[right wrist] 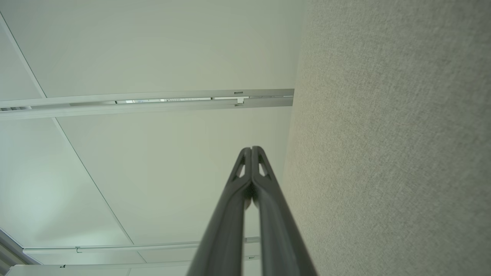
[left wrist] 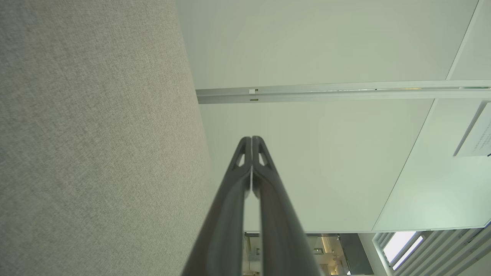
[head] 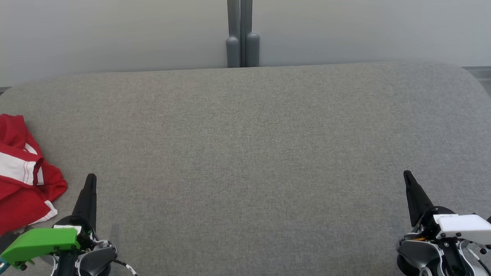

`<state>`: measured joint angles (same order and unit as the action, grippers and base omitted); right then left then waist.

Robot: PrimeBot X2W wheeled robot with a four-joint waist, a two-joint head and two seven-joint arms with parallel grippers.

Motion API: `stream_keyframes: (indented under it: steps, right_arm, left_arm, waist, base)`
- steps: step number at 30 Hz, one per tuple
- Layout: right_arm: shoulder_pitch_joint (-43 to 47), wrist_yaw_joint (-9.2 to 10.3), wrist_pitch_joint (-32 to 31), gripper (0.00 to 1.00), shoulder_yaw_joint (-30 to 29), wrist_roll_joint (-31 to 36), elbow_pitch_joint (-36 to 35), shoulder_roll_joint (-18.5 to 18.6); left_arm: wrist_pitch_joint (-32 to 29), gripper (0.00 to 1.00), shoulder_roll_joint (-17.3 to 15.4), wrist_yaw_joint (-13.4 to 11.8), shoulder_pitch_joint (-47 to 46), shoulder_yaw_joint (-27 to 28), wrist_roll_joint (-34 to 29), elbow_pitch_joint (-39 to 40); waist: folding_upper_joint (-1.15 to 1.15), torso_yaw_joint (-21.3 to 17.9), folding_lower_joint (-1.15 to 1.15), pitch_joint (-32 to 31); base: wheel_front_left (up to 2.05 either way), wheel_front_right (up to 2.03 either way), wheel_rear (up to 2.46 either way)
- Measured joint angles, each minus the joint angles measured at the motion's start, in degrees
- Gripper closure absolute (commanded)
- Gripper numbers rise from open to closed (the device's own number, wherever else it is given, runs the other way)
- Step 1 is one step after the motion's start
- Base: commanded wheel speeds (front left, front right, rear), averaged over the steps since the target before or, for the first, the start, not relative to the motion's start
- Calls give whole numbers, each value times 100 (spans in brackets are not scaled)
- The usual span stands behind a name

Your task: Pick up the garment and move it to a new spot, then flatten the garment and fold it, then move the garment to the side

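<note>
Garment (head: 11, 174) first: you will find the red one with the white band crumpled at the left edge of the grey pad (head: 245, 154) (part of it runs past the picture's side, so its full shape cannot be told). Your left gripper (head: 91, 179) hangs over the pad's near left corner, its fingers just beside the garment and apart from it, pressed together with nothing between them. Your right gripper (head: 407, 174) hangs over the pad's near right corner, well apart from the garment, likewise clenched and empty. A grey post (head: 243, 31) stands behind the pad's far edge.
</note>
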<state>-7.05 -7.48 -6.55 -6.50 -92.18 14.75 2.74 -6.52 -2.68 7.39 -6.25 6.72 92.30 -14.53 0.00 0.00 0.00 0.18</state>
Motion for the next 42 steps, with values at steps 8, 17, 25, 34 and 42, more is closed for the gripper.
stream_keyframes:
  steps: [8,17,25,34,42]
  right_arm:
    - [0,0,0,100,0,0,0,0]
    - [0,0,0,100,0,0,0,0]
    - [0,0,0,100,0,0,0,0]
    - [0,0,0,100,0,0,0,0]
    - [0,0,0,100,0,0,0,0]
  left_arm:
    - [0,100,0,0,0,0,0,0]
    - [1,100,0,0,0,0,0,0]
    - [0,100,0,0,0,0,0,0]
    - [0,100,0,0,0,0,0,0]
    - [0,100,0,0,0,0,0,0]
  waist:
    - [0,0,0,0]
    - [0,0,0,0]
    - [0,0,0,0]
    - [0,0,0,0]
    - [0,0,0,0]
  base:
    - [0,0,0]
    - [0,0,0]
    - [0,0,0]
    - [0,0,0]
    - [0,0,0]
